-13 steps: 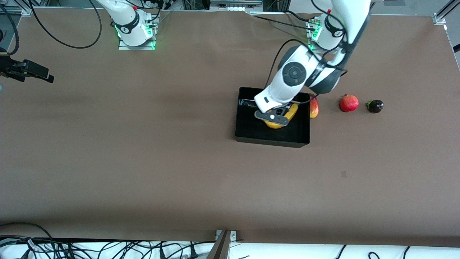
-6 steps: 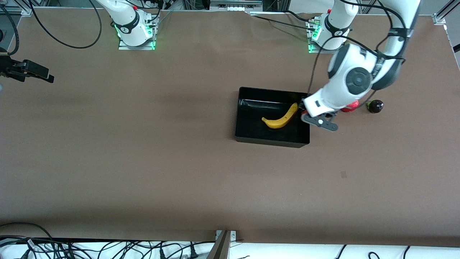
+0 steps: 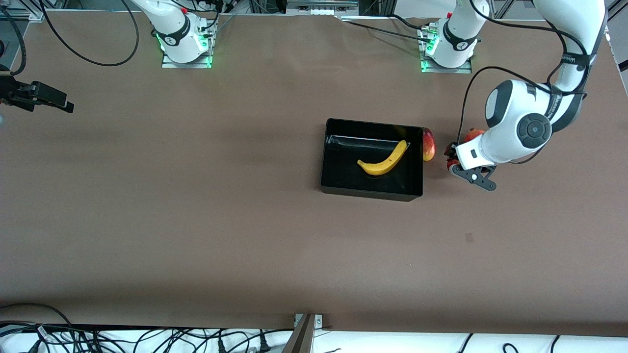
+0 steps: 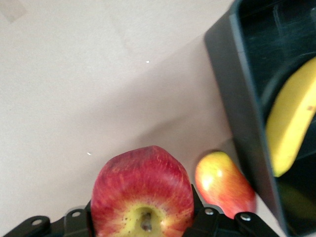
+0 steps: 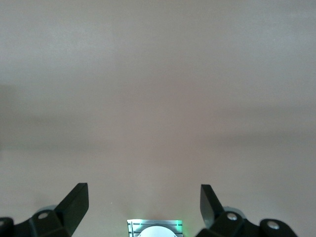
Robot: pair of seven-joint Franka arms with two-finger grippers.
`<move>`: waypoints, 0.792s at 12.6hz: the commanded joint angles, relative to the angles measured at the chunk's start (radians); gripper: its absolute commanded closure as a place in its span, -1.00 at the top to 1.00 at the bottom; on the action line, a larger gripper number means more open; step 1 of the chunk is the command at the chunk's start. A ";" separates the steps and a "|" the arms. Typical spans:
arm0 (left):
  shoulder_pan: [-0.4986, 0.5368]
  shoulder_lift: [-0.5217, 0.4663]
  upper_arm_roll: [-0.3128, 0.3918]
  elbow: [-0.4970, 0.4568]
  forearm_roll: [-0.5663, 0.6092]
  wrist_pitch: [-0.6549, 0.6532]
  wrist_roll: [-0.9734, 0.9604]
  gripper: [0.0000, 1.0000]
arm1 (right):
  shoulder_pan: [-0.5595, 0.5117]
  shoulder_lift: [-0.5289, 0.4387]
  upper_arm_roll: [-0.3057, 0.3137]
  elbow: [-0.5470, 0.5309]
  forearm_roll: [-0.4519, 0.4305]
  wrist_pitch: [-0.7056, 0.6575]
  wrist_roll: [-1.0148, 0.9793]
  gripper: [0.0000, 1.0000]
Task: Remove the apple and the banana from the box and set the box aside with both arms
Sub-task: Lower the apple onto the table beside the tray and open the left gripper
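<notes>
The yellow banana (image 3: 383, 162) lies in the black box (image 3: 371, 191); both also show in the left wrist view, the banana (image 4: 291, 123) and the box (image 4: 237, 98). The round red apple (image 3: 473, 133) with a yellow stem hollow sits toward the left arm's end from the box, mostly hidden under the left hand. My left gripper (image 3: 470, 146) is shut on this apple (image 4: 143, 182); I cannot tell whether it rests on the table. My right gripper (image 5: 143, 190) is open and empty over bare table and at the left edge of the front view; that arm waits.
A red-and-yellow oval fruit (image 3: 428, 144) lies against the box's outer wall between the box and the apple, seen also in the left wrist view (image 4: 224, 182). My black right gripper sticks in at the right arm's end. Cables (image 3: 147, 338) run along the near edge.
My left gripper carried the red apple from over the box across the box wall toward the left arm's end. The right arm has not moved.
</notes>
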 commanded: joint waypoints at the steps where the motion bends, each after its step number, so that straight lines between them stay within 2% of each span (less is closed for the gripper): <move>1: 0.027 0.068 -0.012 -0.001 0.021 0.069 0.043 -1.00 | 0.003 0.004 -0.003 0.018 0.018 -0.018 -0.004 1.00; 7: 0.027 0.176 -0.010 0.004 0.023 0.170 0.047 -1.00 | 0.005 0.004 -0.002 0.016 0.018 -0.019 -0.004 1.00; 10: 0.027 0.211 -0.010 0.002 0.099 0.211 0.046 -1.00 | 0.003 0.004 -0.003 0.016 0.020 -0.019 -0.004 1.00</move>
